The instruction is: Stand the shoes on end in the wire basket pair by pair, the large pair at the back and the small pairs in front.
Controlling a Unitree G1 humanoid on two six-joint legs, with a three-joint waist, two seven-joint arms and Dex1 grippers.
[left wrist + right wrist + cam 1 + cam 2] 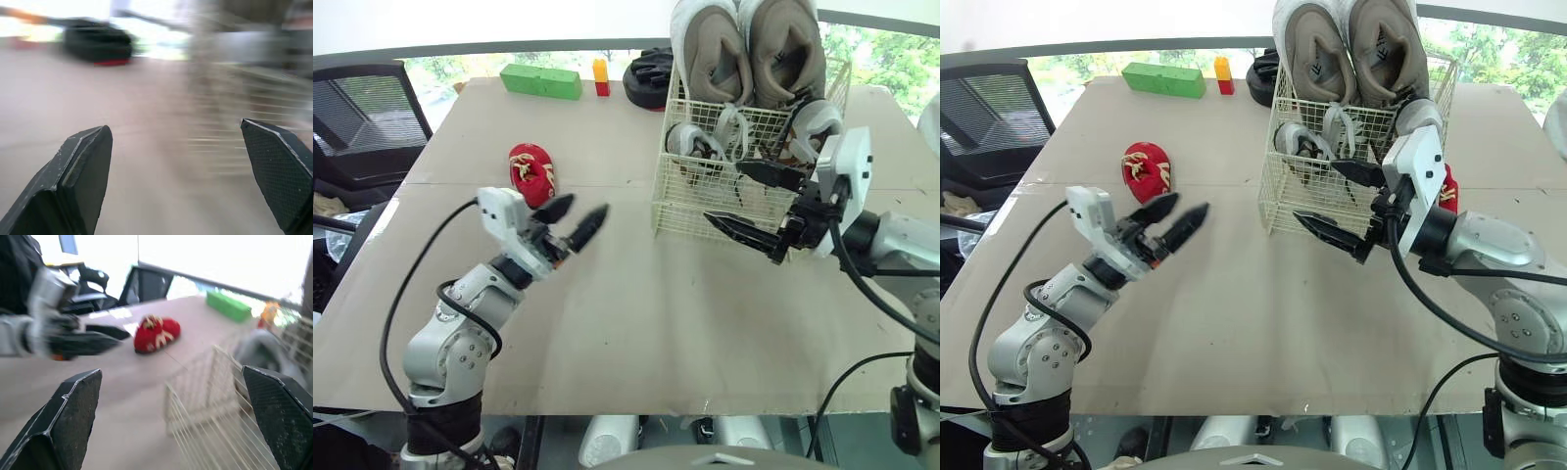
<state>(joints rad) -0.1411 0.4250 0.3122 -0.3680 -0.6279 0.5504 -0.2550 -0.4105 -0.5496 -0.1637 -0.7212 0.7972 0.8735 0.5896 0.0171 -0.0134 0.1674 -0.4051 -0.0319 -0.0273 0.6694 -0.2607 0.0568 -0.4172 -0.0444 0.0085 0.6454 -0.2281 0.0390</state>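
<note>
Left jaws gape empty near red shoe [530,168]; right jaws gape beside wire basket [685,211].

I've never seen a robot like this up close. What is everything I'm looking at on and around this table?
table: one, tan, under everything
wire basket: one, cream, right of centre
large shoes: two, beige and grey, on end at the basket's back
small grey shoes: at least two, grey and white, in the basket's front
small red shoes: two, red with white; one left of the basket, the other at its right side
green block: one, far edge
yellow-and-red block: one, beside the green block
black object: one, left of the basket's back end; cannot tell what
office chair: one, black, left of the table
left gripper: black fingers, open, near the red shoe
right gripper: black fingers, open, before the basket
</note>
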